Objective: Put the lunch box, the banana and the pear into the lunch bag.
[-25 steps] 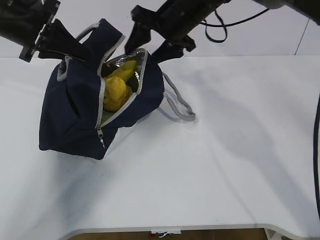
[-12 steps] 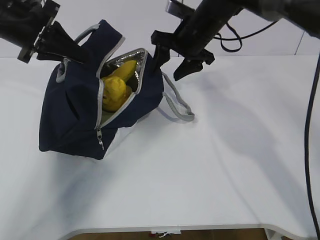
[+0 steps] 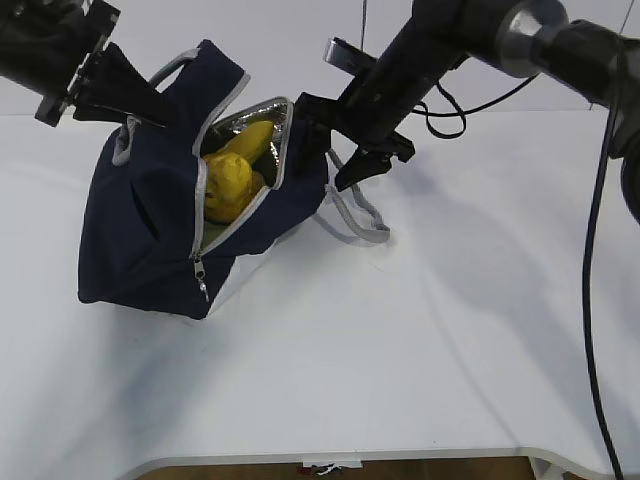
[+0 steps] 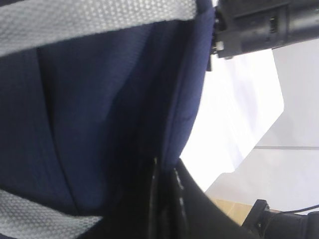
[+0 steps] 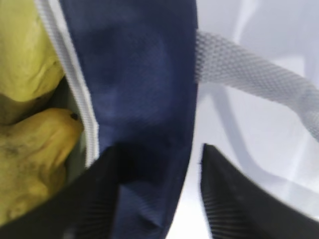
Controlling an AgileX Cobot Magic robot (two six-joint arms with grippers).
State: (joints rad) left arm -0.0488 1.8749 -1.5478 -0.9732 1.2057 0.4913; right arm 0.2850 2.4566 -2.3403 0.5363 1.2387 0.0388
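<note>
bag (image 3: 150, 220) sits left-of-centre on the table (image 3: 450, 330) in the exterior view, tipped, mouth unzipped and facing the camera. banana (image 3: 248, 140) and pear (image 3: 228, 187) are inside against the silver lining; lunch box not visible, can't tell if it's in. left gripper (image 3: 150, 105) is at the bag's upper left by the handle (image 3: 175, 65). right gripper (image 3: 335, 140) is spread wide, straddling the right edge of the opening, nothing held. loose strap (image 3: 355, 210) lies on the table just beside it.

left wrist view: fingers (image 4: 172, 194) pinched closed on navy fabric, webbing above and below.

right wrist view: jaws apart, one either side of the navy wall, zipper tape (image 5: 75, 89) between wall and fruit, strap to the right.

handling guess: bag is soft and floppy, collapses unless the rim is held; grab rim or webbing. fruit bruises, so go easy near it. strap could snag the right gripper.
</note>
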